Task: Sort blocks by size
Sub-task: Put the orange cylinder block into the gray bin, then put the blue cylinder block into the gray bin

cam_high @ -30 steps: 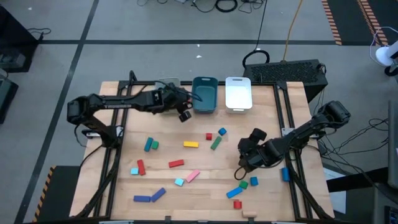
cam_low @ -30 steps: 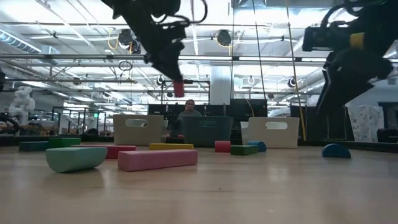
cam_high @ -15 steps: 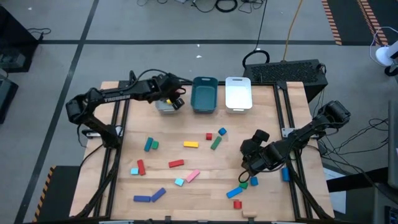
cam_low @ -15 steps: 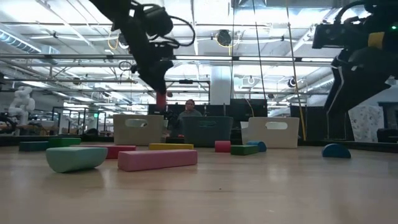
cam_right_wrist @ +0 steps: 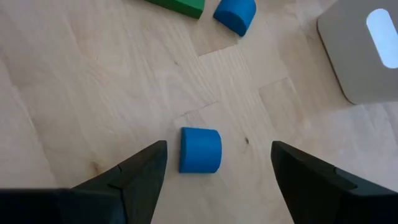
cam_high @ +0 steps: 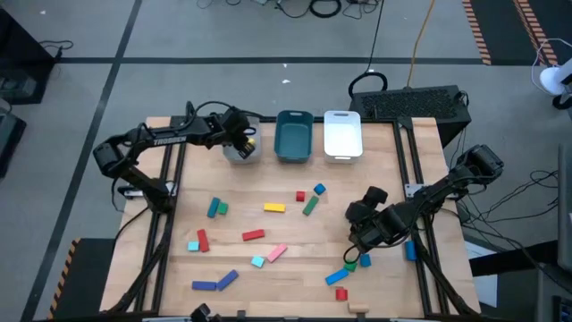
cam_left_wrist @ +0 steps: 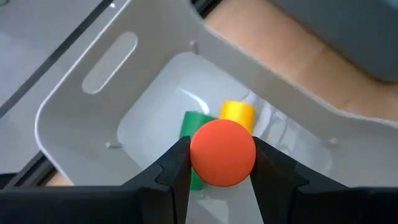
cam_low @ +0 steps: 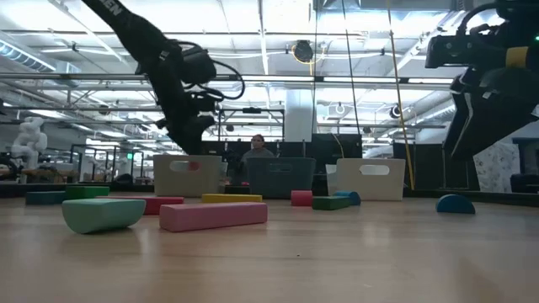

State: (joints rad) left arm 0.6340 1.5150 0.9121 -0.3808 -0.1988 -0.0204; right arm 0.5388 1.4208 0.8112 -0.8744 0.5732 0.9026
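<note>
My left gripper (cam_high: 241, 143) hangs over the grey tray (cam_high: 236, 157) at the table's far left. It is shut on a red cylinder block (cam_left_wrist: 222, 152). A green block (cam_left_wrist: 194, 124) and a yellow cylinder (cam_left_wrist: 237, 111) lie on the tray's floor (cam_left_wrist: 149, 124). My right gripper (cam_high: 350, 243) is open over the table's right half. A small blue block (cam_right_wrist: 200, 150) lies on the wood below it, between the lines of its fingers, untouched. Other blocks lie loose on the table, such as a pink bar (cam_high: 276, 253) and a yellow bar (cam_high: 274, 207). My left gripper pinches the red cylinder between its two fingers, by its curved side (cam_left_wrist: 194, 155). The cylinder's round end face points up at the wrist camera. The fingers come from above and point down into the grey tray. The cylinder hangs over the green block on the tray's floor.
A teal tray (cam_high: 294, 136) and a white tray (cam_high: 342, 134) stand to the right of the grey one at the far edge. A green bar (cam_right_wrist: 177, 5) and a blue rounded block (cam_right_wrist: 234, 14) lie beyond my right gripper. More blocks lie near the front right (cam_high: 337, 276).
My left gripper has carried the red cylinder toward the table's left and far edges, from beside the teal tray to over the grey tray. It has gone down toward the tray's inside. It has stayed shut on the cylinder.
</note>
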